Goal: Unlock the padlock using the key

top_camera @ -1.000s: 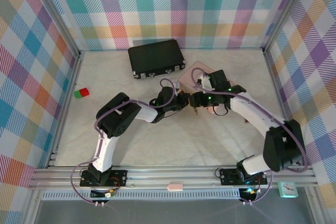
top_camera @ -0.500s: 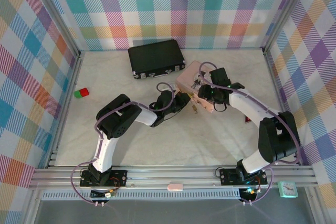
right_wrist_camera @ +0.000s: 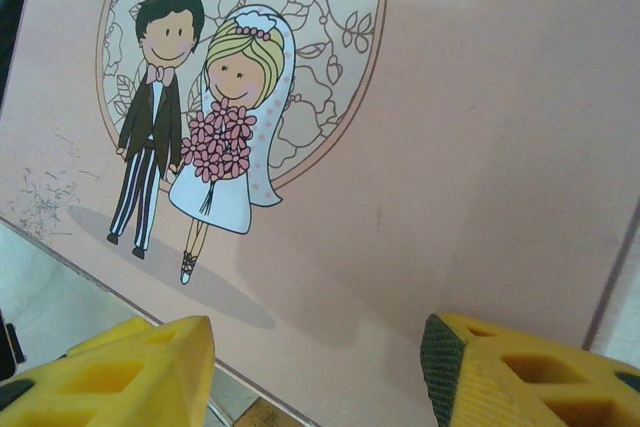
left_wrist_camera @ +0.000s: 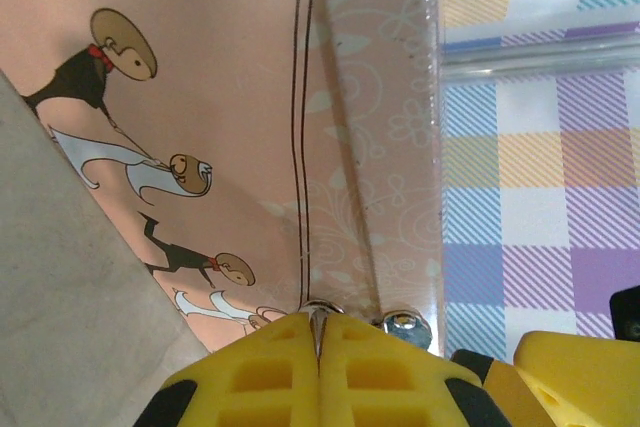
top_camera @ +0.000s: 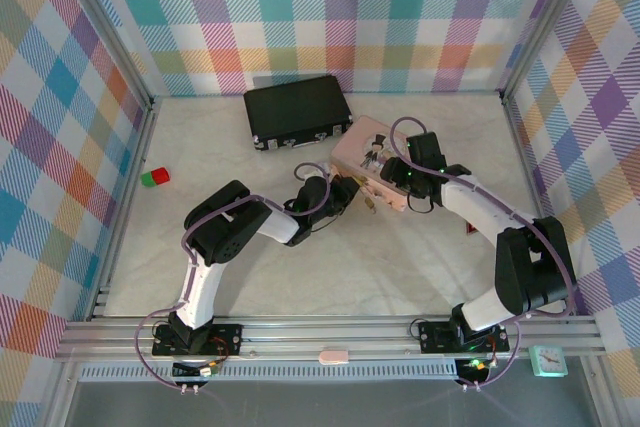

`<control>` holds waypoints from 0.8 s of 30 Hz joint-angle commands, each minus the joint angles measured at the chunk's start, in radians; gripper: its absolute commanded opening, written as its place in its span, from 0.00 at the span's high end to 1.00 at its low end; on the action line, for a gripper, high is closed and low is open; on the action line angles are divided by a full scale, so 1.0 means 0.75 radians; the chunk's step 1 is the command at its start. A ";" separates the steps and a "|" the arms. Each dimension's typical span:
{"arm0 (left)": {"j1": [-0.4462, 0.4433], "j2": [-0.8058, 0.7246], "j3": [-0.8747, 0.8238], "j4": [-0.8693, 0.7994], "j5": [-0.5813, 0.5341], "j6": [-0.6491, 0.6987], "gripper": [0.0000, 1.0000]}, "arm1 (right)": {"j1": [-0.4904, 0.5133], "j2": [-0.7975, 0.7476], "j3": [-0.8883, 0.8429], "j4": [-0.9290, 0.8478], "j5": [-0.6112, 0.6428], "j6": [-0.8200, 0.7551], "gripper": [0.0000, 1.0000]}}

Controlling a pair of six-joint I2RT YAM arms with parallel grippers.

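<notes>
The pink box (top_camera: 357, 146) lies at the middle of the table, its lid printed with a bride and groom (right_wrist_camera: 195, 112). A tiny brass padlock (top_camera: 370, 204) hangs at the box's near edge, and a brass sliver of the padlock (right_wrist_camera: 258, 415) shows below the lid edge. My left gripper (top_camera: 349, 188) presses against the box's side wall (left_wrist_camera: 250, 127). The left gripper (left_wrist_camera: 320, 322) is shut on a thin silver metal piece at the lid seam; I cannot tell whether that is the key. My right gripper (top_camera: 392, 169) hovers over the lid, and the right gripper (right_wrist_camera: 315, 347) is open and empty.
A shut black case (top_camera: 298, 110) lies behind the box. Red and green blocks (top_camera: 154, 178) sit near the left wall. A small red item (top_camera: 470, 228) lies by the right arm. Aluminium frame posts and checked walls enclose the table.
The right gripper has moved from the box's near edge, by the padlock, back over the lid. The left gripper has stayed shut at the box's side.
</notes>
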 commanded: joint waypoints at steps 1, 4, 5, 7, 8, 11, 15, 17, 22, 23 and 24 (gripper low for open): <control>0.011 -0.019 -0.025 0.069 -0.264 -0.012 1.00 | -0.051 0.042 -0.091 -0.142 0.098 0.061 0.41; -0.033 -0.040 -0.036 0.090 -0.371 -0.006 1.00 | -0.052 0.040 -0.114 -0.127 0.090 0.093 0.42; -0.046 -0.043 -0.041 0.099 -0.398 -0.006 1.00 | -0.051 0.042 -0.118 -0.124 0.085 0.102 0.41; -0.075 -0.042 -0.045 0.111 -0.438 -0.012 1.00 | -0.052 0.043 -0.125 -0.118 0.075 0.115 0.42; -0.083 -0.040 -0.044 0.115 -0.455 -0.017 1.00 | -0.051 0.042 -0.127 -0.116 0.072 0.119 0.42; -0.098 -0.021 -0.050 0.149 -0.499 -0.056 1.00 | -0.051 0.040 -0.132 -0.106 0.072 0.132 0.42; -0.100 -0.017 -0.045 0.180 -0.523 -0.058 1.00 | -0.051 0.041 -0.126 -0.103 0.080 0.134 0.42; -0.092 -0.032 -0.062 0.193 -0.519 -0.054 1.00 | -0.051 0.037 -0.123 -0.107 0.090 0.127 0.42; -0.026 -0.122 -0.134 0.146 -0.369 -0.040 1.00 | -0.051 0.008 -0.098 -0.118 0.136 0.089 0.41; -0.015 -0.142 -0.149 0.123 -0.333 -0.035 1.00 | -0.051 0.004 -0.092 -0.118 0.143 0.083 0.41; -0.006 -0.167 -0.169 0.103 -0.304 -0.033 1.00 | -0.051 0.001 -0.085 -0.116 0.144 0.073 0.41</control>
